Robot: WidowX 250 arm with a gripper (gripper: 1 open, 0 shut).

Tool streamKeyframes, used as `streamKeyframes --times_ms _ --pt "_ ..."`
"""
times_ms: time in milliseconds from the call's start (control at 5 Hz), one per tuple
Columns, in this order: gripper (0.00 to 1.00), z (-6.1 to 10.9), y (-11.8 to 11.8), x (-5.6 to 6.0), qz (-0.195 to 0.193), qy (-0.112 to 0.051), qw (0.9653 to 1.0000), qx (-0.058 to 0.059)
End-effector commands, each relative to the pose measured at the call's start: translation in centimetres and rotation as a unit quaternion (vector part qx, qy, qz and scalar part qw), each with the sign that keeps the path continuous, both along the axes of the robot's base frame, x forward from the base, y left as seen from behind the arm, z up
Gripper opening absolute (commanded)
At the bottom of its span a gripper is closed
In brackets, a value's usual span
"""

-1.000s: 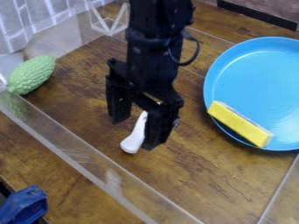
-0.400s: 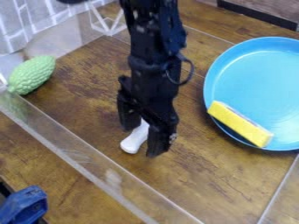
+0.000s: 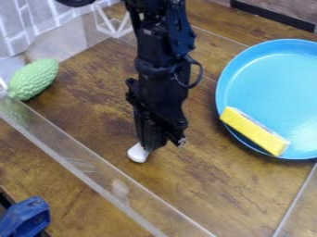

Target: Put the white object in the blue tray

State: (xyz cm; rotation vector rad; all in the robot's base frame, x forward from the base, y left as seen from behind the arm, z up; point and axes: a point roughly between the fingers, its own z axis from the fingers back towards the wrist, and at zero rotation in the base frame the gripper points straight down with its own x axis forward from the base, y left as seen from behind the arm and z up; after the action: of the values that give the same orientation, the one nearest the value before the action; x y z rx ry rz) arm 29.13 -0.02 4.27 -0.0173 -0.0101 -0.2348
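Gripper (image 3: 150,140) is lowered onto the tabletop (image 3: 205,190), fwiw, and the jaws look closed on the white object (image 3: 139,153). Only one end of the piece can be seen, poking out below the dark fingers; the rest is hidden, so how firmly it's gripped can't be checked from here. It's still at table level, well apart from the blue tray (image 3: 284,83).

The hold is probably taken from above because something this small and low is most easily pinched that way, with one end left sticking out. Grasping seems to be the step in hand, so the job's maybe halfway there. A straight lift is called for first, then a swing over to the tray, high enough for the raised rim to be cleared.

The yellow block (image 3: 254,131) is laid at the near edge of the tray, so the bare blue part beyond it is probably the better drop spot. Main worry: a smooth piece could be twisted or lost if it's pinched off-centre.
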Motion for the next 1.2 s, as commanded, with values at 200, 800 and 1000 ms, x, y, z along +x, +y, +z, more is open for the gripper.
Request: streamKeyframes --times_ms 200,800,1000 --pt "1.0 2.3 2.2 2.0 0.091 -0.053 0.9944 0.0" --pt "1.0 1.7 5.7 5.3 0.141 -0.049 0.9887 -0.016" --pt "1.0 1.4 4.5 3.7 0.104 -0.047 0.9932 -0.025"
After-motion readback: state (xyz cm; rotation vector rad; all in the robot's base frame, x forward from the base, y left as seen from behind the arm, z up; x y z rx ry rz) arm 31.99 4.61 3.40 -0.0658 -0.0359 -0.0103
